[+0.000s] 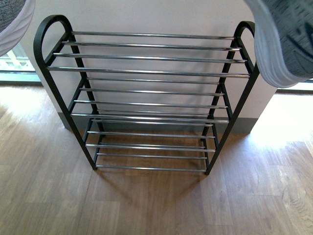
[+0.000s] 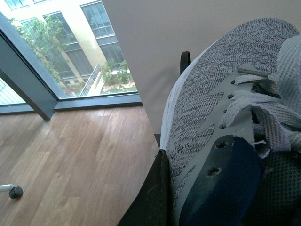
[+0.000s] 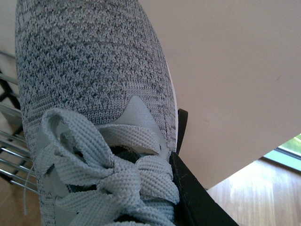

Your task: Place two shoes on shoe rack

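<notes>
Against a pale wall (image 1: 146, 14), on a wood floor (image 1: 146, 205): black-framed shoe rack (image 1: 146, 72) with four tiers of chrome rods. Up beside the rack's top left corner, clear of the frame, left shoe (image 1: 11, 24), grey knit upper and white sole only partly in frame. Up at the rack's top right corner, overlapping the frame in the front view, right shoe (image 1: 288, 41), ribbed white sole toward the camera; contact with the frame impossible to judge. Neither shoe yet on the rods.

From the left wrist: left gripper (image 2: 164, 188) clamped on the left shoe, one black finger (image 2: 150, 202) flat against the shoe's outer side, second finger hidden. Light grey laces (image 2: 254, 108) loose over a navy tongue (image 2: 221, 183). Window (image 2: 56, 52) beyond.

From the right wrist: right gripper (image 3: 178, 165) gripping the right shoe, one black finger (image 3: 197, 197) along the knit side by the laces, the other out of sight.
</notes>
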Action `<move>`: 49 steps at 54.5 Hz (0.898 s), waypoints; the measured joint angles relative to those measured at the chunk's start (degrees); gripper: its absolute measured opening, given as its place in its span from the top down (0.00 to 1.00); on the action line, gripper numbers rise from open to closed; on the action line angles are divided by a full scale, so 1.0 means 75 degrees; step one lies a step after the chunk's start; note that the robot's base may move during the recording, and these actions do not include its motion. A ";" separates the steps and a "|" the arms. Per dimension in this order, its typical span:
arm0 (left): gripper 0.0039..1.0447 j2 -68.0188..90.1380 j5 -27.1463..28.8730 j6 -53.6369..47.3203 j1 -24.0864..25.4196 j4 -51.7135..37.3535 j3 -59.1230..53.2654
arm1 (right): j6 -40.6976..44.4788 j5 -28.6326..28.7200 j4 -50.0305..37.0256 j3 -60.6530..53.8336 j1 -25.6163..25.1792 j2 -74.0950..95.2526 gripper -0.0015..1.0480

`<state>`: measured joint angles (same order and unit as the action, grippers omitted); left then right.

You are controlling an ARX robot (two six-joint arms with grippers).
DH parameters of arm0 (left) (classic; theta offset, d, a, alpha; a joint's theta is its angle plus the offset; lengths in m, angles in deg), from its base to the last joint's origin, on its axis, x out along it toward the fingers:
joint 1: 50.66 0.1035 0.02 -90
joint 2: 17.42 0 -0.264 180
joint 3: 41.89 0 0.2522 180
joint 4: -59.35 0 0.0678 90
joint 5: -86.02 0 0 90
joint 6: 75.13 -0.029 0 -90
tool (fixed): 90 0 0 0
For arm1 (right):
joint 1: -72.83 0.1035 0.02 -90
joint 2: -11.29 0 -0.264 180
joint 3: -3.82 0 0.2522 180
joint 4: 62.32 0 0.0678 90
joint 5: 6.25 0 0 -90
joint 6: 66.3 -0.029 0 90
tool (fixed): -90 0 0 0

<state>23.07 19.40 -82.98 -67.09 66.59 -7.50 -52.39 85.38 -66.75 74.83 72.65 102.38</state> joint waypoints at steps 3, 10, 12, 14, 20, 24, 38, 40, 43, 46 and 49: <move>0.99 0.0000 -0.0006 0.0000 -0.0003 0.0000 0.0000 | 0.0032 -0.0172 0.0079 0.0344 0.0058 0.0434 0.99; 0.99 0.0000 0.0000 0.0000 0.0000 0.0000 0.0000 | 0.0134 -0.0440 0.0329 0.1239 0.0192 0.1457 0.99; 0.99 0.0000 0.0000 0.0000 0.0000 0.0000 0.0000 | 0.0152 -0.0501 0.0434 0.1527 0.0239 0.1743 0.99; 0.99 0.0000 0.0000 0.0000 0.0000 0.0000 0.0000 | 0.0152 -0.0554 0.0571 0.1842 0.0283 0.2037 0.99; 0.99 0.0000 -0.0003 0.0000 -0.0003 0.0000 0.0000 | 0.0050 -0.0892 0.1361 0.3363 0.0425 0.3252 0.99; 0.99 0.0000 -0.0003 0.0000 0.0000 0.0000 0.0000 | -0.0058 -0.1198 0.1996 0.4488 0.0487 0.4028 0.99; 0.99 0.0000 -0.0003 0.0000 0.0000 0.0000 0.0000 | 0.0029 -0.2215 0.3503 0.7600 0.0452 0.6181 0.99; 0.99 0.0000 -0.0009 0.0000 -0.0003 0.0000 0.0000 | 0.0050 -0.2430 0.3701 0.7880 0.0437 0.6344 0.99; 0.99 0.0000 -0.0003 0.0000 0.0000 0.0000 0.0000 | 0.0131 -0.2498 0.4060 0.8352 0.0341 0.6627 0.99; 0.99 0.0000 0.0009 0.0000 0.0000 0.0000 0.0000 | 0.0198 -0.2585 0.4374 0.8620 0.0294 0.6770 0.99; 0.99 0.0000 -0.0003 0.0000 -0.0003 0.0000 0.0000 | 0.0201 -0.2751 0.4928 0.8874 0.0289 0.6843 0.99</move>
<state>23.07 19.37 -82.98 -67.11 66.59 -7.50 -50.88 64.74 -29.79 141.39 74.81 153.70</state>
